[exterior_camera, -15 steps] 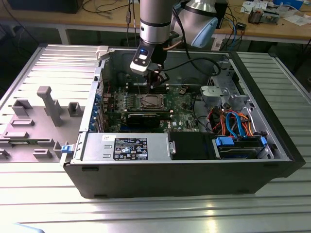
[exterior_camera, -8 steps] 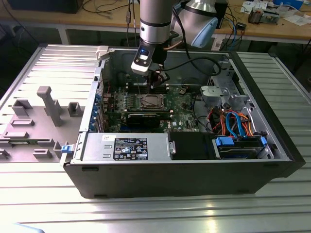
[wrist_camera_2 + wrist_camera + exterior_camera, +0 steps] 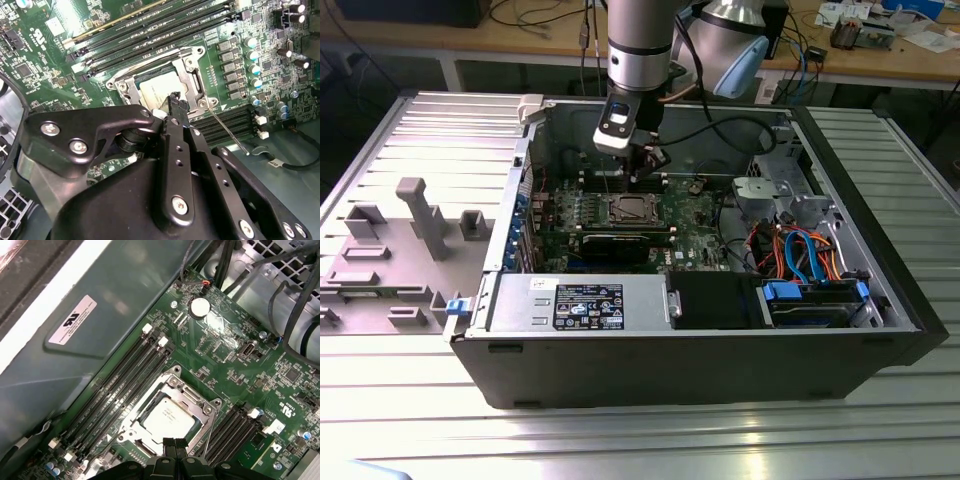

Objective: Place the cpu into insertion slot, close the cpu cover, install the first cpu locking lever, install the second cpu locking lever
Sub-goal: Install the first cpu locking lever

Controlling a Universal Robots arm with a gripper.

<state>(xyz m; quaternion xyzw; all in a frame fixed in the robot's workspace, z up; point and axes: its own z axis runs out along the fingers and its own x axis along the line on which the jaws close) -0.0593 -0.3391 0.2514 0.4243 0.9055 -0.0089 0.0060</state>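
Currently hovering with gripper [image 3: 175, 443] pressed together, empty, at the cover [image 3: 204, 409] edge over the seated chip [image 3: 167, 417]; probably best pushing the loose lever [image 3: 226, 130] squarely.

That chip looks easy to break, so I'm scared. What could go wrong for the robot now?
The end effector hangs near the cpu and cpu cover; dropping off-centre could scrape or bend them. The thin locking lever lies by the memory slots; it might slip and spring against them.
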